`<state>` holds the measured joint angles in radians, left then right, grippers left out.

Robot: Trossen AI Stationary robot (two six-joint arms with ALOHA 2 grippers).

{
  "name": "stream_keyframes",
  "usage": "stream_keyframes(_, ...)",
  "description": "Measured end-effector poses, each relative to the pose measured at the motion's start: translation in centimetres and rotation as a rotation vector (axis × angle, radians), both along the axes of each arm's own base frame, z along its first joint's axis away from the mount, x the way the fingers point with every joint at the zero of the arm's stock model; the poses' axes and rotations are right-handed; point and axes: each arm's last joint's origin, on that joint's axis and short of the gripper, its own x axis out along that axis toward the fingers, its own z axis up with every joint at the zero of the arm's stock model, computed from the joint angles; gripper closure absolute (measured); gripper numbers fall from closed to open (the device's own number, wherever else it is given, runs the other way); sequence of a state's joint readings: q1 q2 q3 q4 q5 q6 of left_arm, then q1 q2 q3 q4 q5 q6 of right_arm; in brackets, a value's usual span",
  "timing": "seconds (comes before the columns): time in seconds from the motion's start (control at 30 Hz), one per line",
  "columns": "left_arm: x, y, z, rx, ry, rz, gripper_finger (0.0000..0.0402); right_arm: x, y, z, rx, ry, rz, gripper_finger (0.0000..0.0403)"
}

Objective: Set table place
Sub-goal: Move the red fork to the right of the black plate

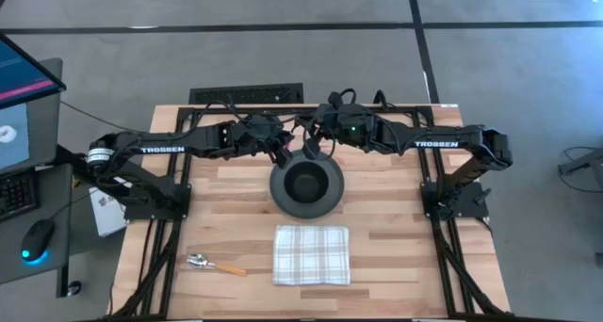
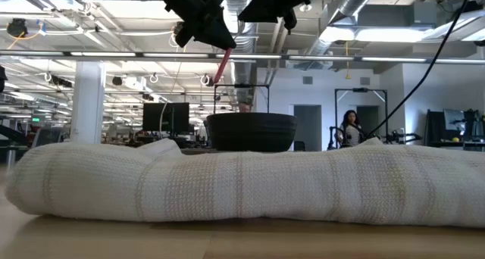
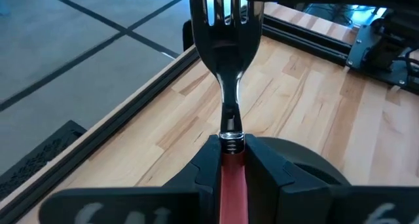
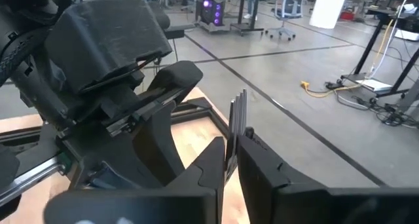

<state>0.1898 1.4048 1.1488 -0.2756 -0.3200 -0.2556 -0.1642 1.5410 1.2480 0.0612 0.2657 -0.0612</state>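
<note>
On the wooden table (image 1: pixel 396 256), bowl (image 1: pixel 306 182) in plate, napkin (image 1: pixel 311 255) and spoon (image 1: pixel 212 264) nearer the front; above the bowl, left gripper (image 3: pixel 229 160) clamps the fork (image 3: pixel 226 60) handle; right gripper (image 4: pixel 230 160) pinches its tines.

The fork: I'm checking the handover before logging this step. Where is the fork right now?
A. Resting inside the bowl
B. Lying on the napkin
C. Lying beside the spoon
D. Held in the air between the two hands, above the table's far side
D: the left hand grips the fork by its pink handle, while the right hand has closed on its tines, beyond the bowl.
</note>
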Motion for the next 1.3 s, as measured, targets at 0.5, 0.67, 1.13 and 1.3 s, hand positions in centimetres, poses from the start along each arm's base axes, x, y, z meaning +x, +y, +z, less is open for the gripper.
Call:
stream_keyframes(0.5,0.00,0.01,0.01,-0.002,-0.002,0.002,0.0374,-0.03,-0.04,-0.05,0.001,0.003,-0.015,0.0386)
stream_keyframes(0.67,0.01,0.02,0.02,-0.004,-0.006,0.005,0.0327,-0.01,-0.04,-0.09,0.004,0.003,-0.021,0.0386)
stream_keyframes(1.13,-0.01,0.03,0.00,-0.019,-0.011,0.015,0.0292,0.00,-0.05,-0.15,0.003,0.004,-0.025,0.0386)
stream_keyframes(1.3,-0.02,0.02,-0.01,-0.042,-0.023,0.025,0.0255,-0.02,-0.08,-0.21,0.004,0.011,-0.026,0.0386)
